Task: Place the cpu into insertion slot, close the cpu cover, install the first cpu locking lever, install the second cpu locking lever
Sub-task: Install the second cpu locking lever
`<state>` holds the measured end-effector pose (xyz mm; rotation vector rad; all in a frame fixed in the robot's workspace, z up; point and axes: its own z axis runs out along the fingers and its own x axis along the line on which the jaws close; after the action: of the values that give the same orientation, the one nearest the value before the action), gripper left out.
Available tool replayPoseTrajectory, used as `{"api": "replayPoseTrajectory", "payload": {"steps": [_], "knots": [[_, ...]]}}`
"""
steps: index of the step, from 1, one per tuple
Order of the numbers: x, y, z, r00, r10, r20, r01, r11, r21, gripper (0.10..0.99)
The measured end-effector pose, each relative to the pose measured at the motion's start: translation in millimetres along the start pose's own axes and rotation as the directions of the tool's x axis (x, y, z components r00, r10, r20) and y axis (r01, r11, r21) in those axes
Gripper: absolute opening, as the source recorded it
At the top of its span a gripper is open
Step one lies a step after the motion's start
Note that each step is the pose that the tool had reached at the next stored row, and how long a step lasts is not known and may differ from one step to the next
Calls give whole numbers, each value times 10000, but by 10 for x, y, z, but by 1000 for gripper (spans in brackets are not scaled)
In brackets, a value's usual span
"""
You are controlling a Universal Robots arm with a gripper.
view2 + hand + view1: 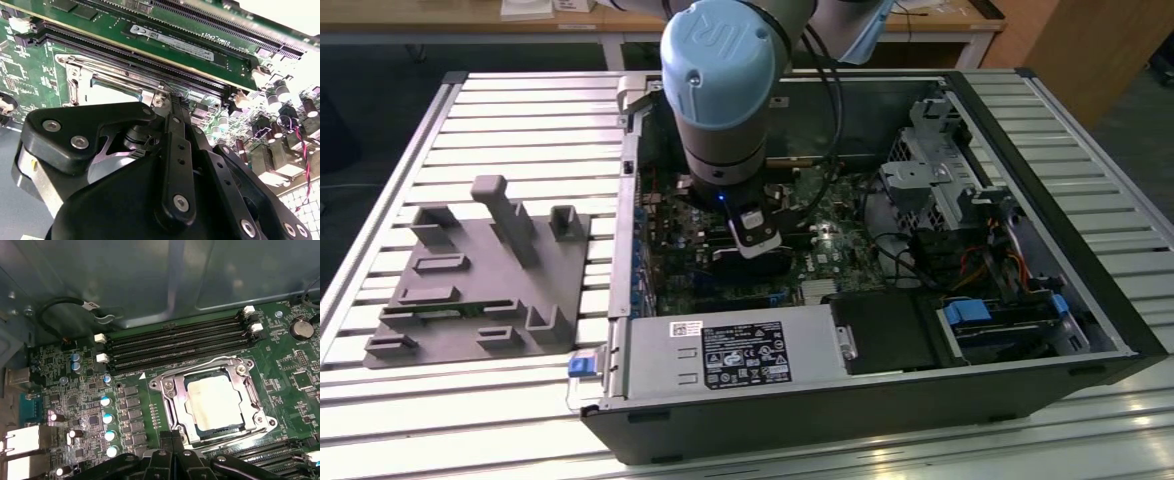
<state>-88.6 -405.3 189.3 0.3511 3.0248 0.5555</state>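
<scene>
One cpu (220, 401) under one closed cpu cover (172, 402), pincer (172, 442) shut, empty, beside it.

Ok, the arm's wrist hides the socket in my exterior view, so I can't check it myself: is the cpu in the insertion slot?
Observer: Yes. In the first wrist view the cpu lies flat in the insertion slot, metal top up.
Operator: And the cpu cover, up or down?
Observer: Down. The cpu cover lies around the chip, and its window frames the metal top.
Operator: Where is the gripper against all that?
Observer: The gripper is shut, with nothing between its fingers. Its tip is at the socket's edge, by a corner of the cover in the second wrist view.
</scene>
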Motion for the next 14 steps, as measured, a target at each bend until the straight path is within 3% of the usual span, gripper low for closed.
{"api": "replayPoseTrajectory", "payload": {"steps": [8,14], "knots": [[0,-3,7,10000,-6,14,6,10000,73,106],[0,13,-32,10000,-1,5,1,10000,22,106]]}}
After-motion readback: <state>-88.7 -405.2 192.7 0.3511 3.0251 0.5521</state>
